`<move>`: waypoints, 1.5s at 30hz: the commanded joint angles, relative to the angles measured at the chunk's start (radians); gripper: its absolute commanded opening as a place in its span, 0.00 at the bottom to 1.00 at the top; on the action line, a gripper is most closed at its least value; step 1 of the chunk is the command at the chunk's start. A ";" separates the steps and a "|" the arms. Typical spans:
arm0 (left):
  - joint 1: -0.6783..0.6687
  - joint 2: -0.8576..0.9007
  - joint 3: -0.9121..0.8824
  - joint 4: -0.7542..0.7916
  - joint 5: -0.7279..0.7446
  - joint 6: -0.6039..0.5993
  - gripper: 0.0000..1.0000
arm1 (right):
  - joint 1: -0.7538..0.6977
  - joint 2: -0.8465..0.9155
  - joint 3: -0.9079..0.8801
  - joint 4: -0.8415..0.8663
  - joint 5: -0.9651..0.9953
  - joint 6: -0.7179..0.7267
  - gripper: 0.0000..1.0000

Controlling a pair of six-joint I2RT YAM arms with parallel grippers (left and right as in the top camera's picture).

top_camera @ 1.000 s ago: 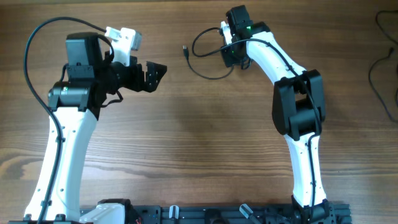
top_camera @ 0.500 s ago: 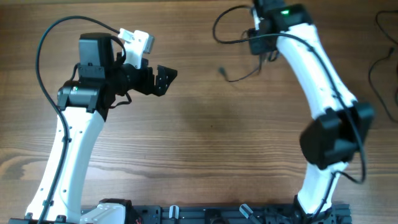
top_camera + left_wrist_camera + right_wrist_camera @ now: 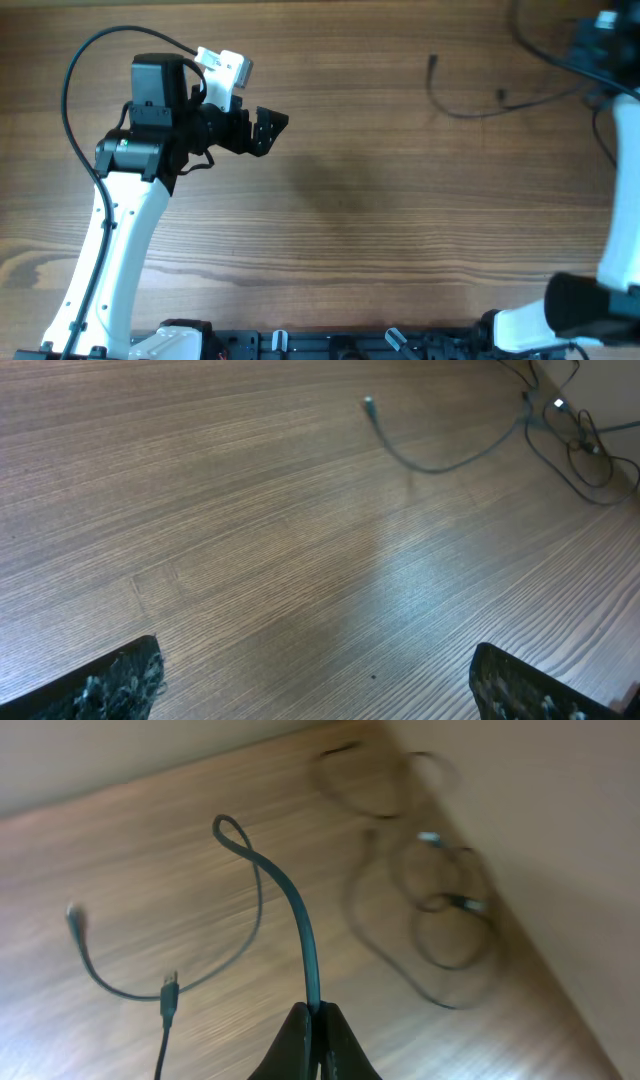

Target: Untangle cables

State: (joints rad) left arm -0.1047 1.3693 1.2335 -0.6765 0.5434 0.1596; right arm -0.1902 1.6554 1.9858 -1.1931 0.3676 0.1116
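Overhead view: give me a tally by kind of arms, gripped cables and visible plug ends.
Robot arms: 2 (left arm, right arm)
Cable in the right pincer: 1
Plug ends: 2
Total: 5
The tangled cables by the table's edge are too jumbled to count.

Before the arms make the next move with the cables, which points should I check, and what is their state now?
1. The right pincer is shut on the held cable: ok.
2. The left pincer is open and holds nothing: ok.
3. The left pincer is close to the nearest plug: not ok, they are far apart.
4. The held cable is separate from the other cables: cannot tell, they are blurred.
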 commanded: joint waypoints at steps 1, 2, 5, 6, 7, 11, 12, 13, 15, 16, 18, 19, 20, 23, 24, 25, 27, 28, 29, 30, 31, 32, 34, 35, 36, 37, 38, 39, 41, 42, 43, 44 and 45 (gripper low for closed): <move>-0.005 0.005 0.010 0.001 -0.009 0.019 1.00 | -0.162 -0.100 0.004 0.006 0.023 0.053 0.04; -0.005 0.005 0.010 0.003 -0.009 0.019 1.00 | -0.211 -0.117 0.004 0.010 0.022 0.057 0.04; -0.005 0.005 0.010 0.011 -0.010 0.020 1.00 | -0.331 -0.149 0.004 0.021 -0.022 0.102 0.04; -0.005 0.005 0.010 0.014 -0.010 0.019 1.00 | -0.371 -0.154 0.004 0.023 -0.043 0.111 0.04; -0.005 0.005 0.010 0.016 -0.010 0.020 1.00 | -0.409 -0.155 0.004 0.023 -0.043 0.153 0.04; -0.005 0.005 0.010 0.015 -0.010 0.019 1.00 | -0.525 -0.154 0.004 0.023 -0.008 0.237 0.04; -0.005 0.005 0.010 0.015 -0.010 0.019 1.00 | -0.551 -0.154 0.004 0.026 -0.010 0.248 0.04; -0.005 0.005 0.010 0.015 -0.010 0.019 1.00 | -0.571 -0.153 0.004 0.030 -0.010 0.259 0.04; -0.005 0.005 0.010 0.015 -0.010 0.019 1.00 | -0.603 -0.146 0.004 0.041 -0.010 0.259 0.04; -0.005 0.005 0.010 0.015 -0.010 0.019 1.00 | -0.616 -0.138 0.004 0.046 -0.010 0.259 0.04; -0.005 0.005 0.010 0.016 -0.010 0.019 1.00 | -0.639 -0.109 0.004 0.048 -0.009 0.280 0.04; -0.005 0.005 0.010 0.015 -0.010 0.020 1.00 | -0.652 -0.085 0.004 0.047 -0.010 0.287 0.04; -0.005 0.005 0.010 0.015 -0.010 0.019 1.00 | -0.663 -0.060 0.004 0.044 -0.006 0.304 0.04; -0.005 0.005 0.010 0.015 -0.010 0.020 1.00 | -0.698 0.016 0.003 0.024 0.011 0.361 0.04; -0.005 0.005 0.010 0.015 -0.010 0.020 1.00 | -0.714 0.042 0.003 0.021 0.013 0.369 0.04; -0.005 0.005 0.010 0.015 -0.010 0.020 1.00 | -0.726 0.061 0.002 0.019 0.013 0.372 0.04; -0.005 0.005 0.010 0.015 -0.010 0.020 1.00 | -0.761 0.113 0.002 0.016 0.009 0.390 0.04; -0.005 0.005 0.010 0.016 -0.010 0.020 1.00 | -0.778 0.142 0.002 0.015 0.009 0.394 0.04; -0.005 0.005 0.010 0.016 -0.010 0.020 1.00 | -0.787 0.163 0.002 0.015 0.009 0.400 0.04; -0.005 0.005 0.010 0.016 -0.010 0.020 1.00 | -0.799 0.189 0.002 0.015 0.010 0.405 0.04; -0.005 0.005 0.010 0.016 -0.010 0.021 1.00 | -0.806 0.214 0.002 0.016 0.009 0.405 0.04; -0.005 0.005 0.010 0.015 -0.010 0.045 1.00 | -0.810 0.241 0.002 0.016 0.011 0.404 0.04; -0.005 0.005 0.010 0.022 -0.009 0.061 1.00 | -0.810 0.278 0.002 0.015 0.026 0.405 0.04; -0.005 0.005 0.010 0.027 -0.010 0.062 1.00 | -0.810 0.304 0.002 0.011 0.042 0.412 0.04; -0.005 0.005 0.010 0.027 -0.010 0.062 1.00 | -0.810 0.324 0.002 0.007 0.043 0.414 0.04; -0.005 0.005 0.010 0.028 -0.010 0.062 1.00 | -0.810 0.339 0.002 0.004 0.043 0.415 0.04; -0.005 0.005 0.010 0.027 -0.010 0.062 1.00 | -0.810 0.352 0.002 0.002 0.043 0.414 0.04; -0.005 0.005 0.010 0.029 -0.010 0.062 1.00 | -0.809 0.365 0.002 0.001 0.040 0.415 0.04; -0.005 0.005 0.010 0.031 -0.010 0.062 1.00 | -0.806 0.372 0.002 -0.002 0.035 0.415 0.04; -0.005 0.005 0.010 0.032 -0.010 0.062 1.00 | -0.806 0.372 0.002 -0.001 0.035 0.416 0.04; -0.005 0.005 0.010 0.031 -0.010 0.061 1.00 | -0.806 0.372 0.002 0.000 0.035 0.416 0.04; -0.005 0.005 0.010 0.031 -0.010 0.061 1.00 | -0.806 0.372 0.002 0.000 0.035 0.415 0.04; -0.005 0.005 0.010 0.031 -0.010 0.061 1.00 | -0.806 0.372 0.002 -0.001 0.035 0.415 0.13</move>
State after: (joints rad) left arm -0.1047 1.3693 1.2335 -0.6498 0.5434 0.2043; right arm -1.0023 2.0201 1.9842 -1.1927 0.3798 0.5076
